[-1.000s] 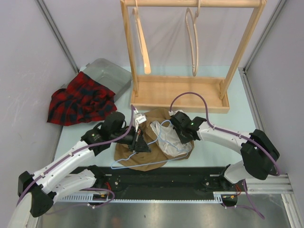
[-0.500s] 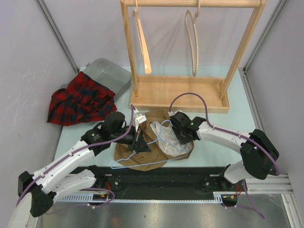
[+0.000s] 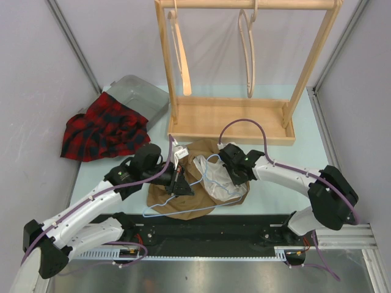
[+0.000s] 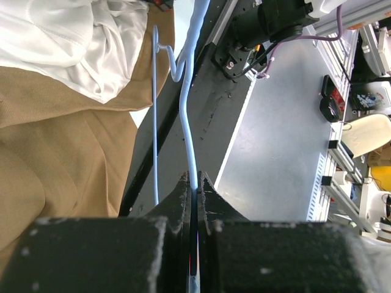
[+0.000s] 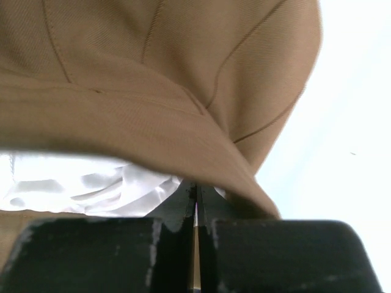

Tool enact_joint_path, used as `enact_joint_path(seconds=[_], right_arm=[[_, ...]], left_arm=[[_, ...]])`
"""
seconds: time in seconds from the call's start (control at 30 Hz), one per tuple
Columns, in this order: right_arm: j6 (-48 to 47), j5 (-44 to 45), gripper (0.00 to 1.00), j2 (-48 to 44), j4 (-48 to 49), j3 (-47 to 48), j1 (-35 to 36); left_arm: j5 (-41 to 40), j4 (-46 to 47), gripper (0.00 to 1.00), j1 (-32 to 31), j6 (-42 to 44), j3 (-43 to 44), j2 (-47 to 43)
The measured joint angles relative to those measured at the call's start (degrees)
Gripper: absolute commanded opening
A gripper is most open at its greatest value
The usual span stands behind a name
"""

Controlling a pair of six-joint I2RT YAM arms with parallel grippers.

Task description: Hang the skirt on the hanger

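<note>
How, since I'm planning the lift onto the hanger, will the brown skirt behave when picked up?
Probably floppy: the brown skirt lies crumpled in soft folds, so it should sag from any single pinch point. Its white lining looks smooth, perhaps slippery against the thin wire hanger. It seems light, thin cloth.

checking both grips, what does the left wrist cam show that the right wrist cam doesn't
Only the left wrist: the left claw shut on the pale blue wire hanger, with the black rail beside it. Only the right wrist: the right claw shut at the skirt hem, a pinch on fabric unclear, and bare pale tabletop. Both: the brown skirt and its white lining.
</note>
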Motion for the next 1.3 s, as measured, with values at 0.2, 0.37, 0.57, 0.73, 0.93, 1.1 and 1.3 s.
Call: enact_joint_path(seconds=[0.2, 0.37, 0.57, 0.73, 0.93, 1.1, 1.3], right_arm=[[1.55, 2.49, 0.0, -4.0, -0.9, 0.0, -0.37], [3.48, 3.96, 0.0, -9.03, -0.96, -0.46, -0.44], [6.16, 4.68, 0.0, -12.7, -0.9, -3.02, -0.55], [7.06, 4.66, 0.05, -13.49, -0.87, -4.13, -0.55], [6.84, 3.91, 0.28, -13.51, -0.48, -4.13, -0.55], [5.92, 2.73, 0.34, -13.18, 0.35, -4.15, -0.55], [4.66, 1.64, 0.34, -10.01, 2.1, -4.28, -0.26]], left_arm=[[-2.78, -0.02, 0.0, -0.13, -0.22, 0.83, 0.11], [-7.28, 0.79, 0.0, -0.15, -2.32, 1.79, 0.11], [-10.62, 3.54, 0.0, -0.15, -7.15, 1.75, 0.11], [-10.49, 7.93, 0.0, -0.15, -11.15, 0.59, 0.26], [-10.86, 8.35, 0.0, -0.15, -13.33, -0.15, 0.83], [-14.08, 7.15, 0.0, -0.15, -14.05, -0.13, -0.02], [-17.86, 3.82, 0.0, -0.15, -14.1, 0.52, -2.49]])
